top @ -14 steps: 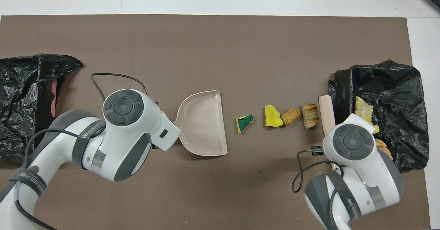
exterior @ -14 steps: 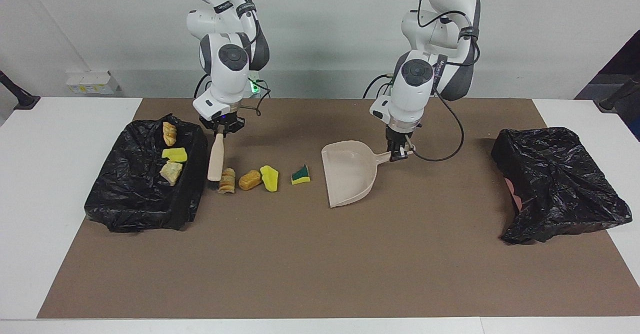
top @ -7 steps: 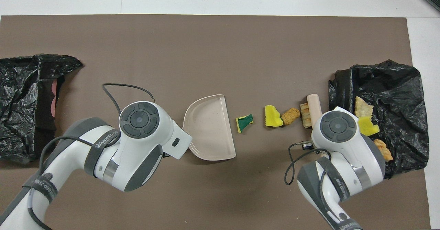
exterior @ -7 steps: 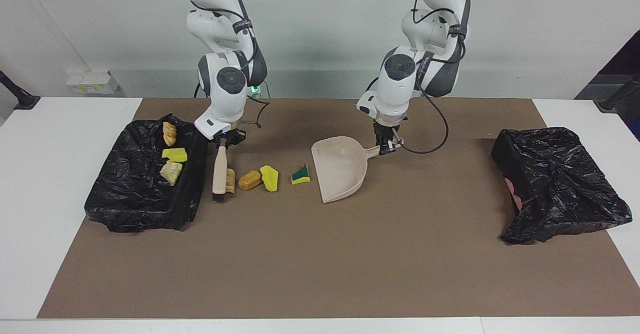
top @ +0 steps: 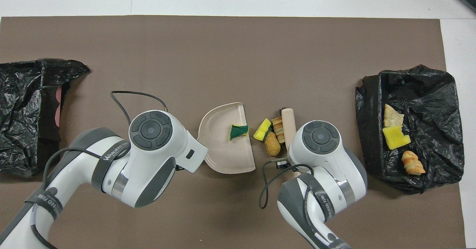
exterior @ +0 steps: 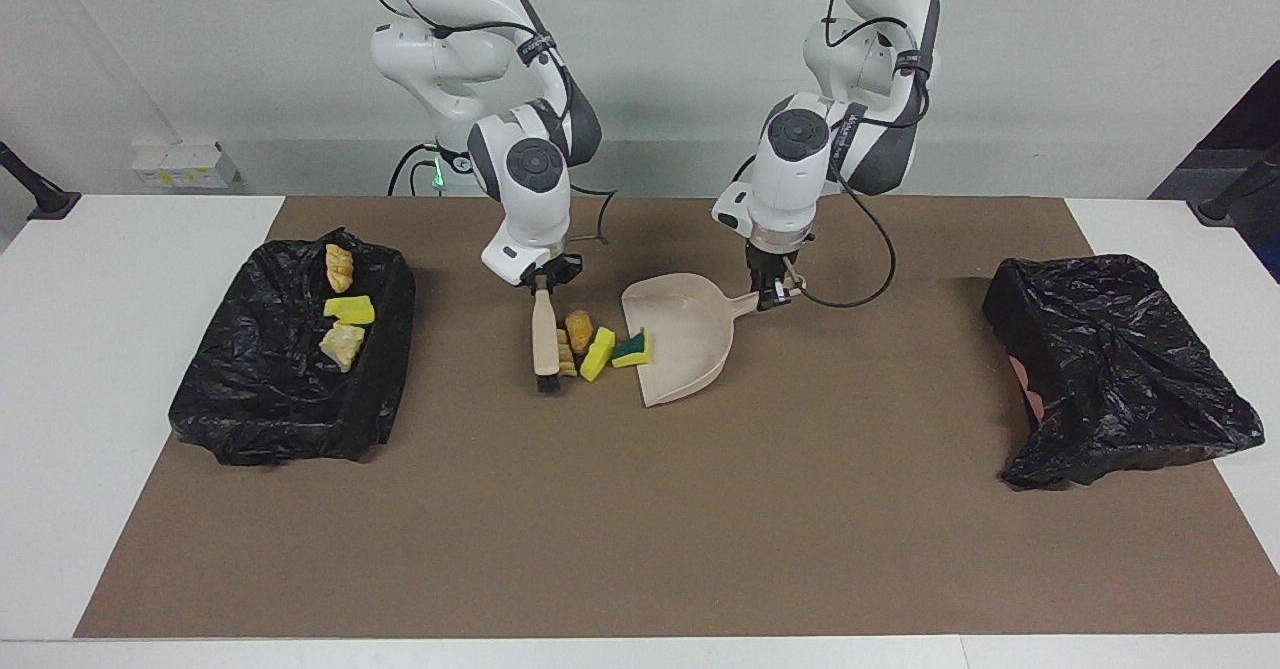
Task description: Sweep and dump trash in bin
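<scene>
Right gripper (exterior: 541,285) low over the brown mat (exterior: 600,509), fingers clamped on the handle of the brush (exterior: 544,332), bristles down on the mat. Pressed against the brush, at its 3 o'clock in the facing view: a ridged bread lump (exterior: 566,357), a tan-orange lump (exterior: 578,329), then a yellow sponge chunk (exterior: 598,353), all touching in one cluster. Green-and-yellow sponge wedge (exterior: 632,349) just past them, lying across the open lip of the dustpan (exterior: 690,334).

Left gripper (exterior: 769,294) at the dustpan's 2 o'clock, fingers pinched on the dustpan's handle; pan mouth turned toward the brush, lip on the mat.

Toward the right arm's end of the table, a black bag-lined bin (exterior: 270,399) with three scraps on it: a bread lump (exterior: 339,267), a yellow sponge chunk (exterior: 350,309), a pale lump (exterior: 342,345). Toward the left arm's end, a second black bag (exterior: 1110,369), crumpled, well apart from the pan.
</scene>
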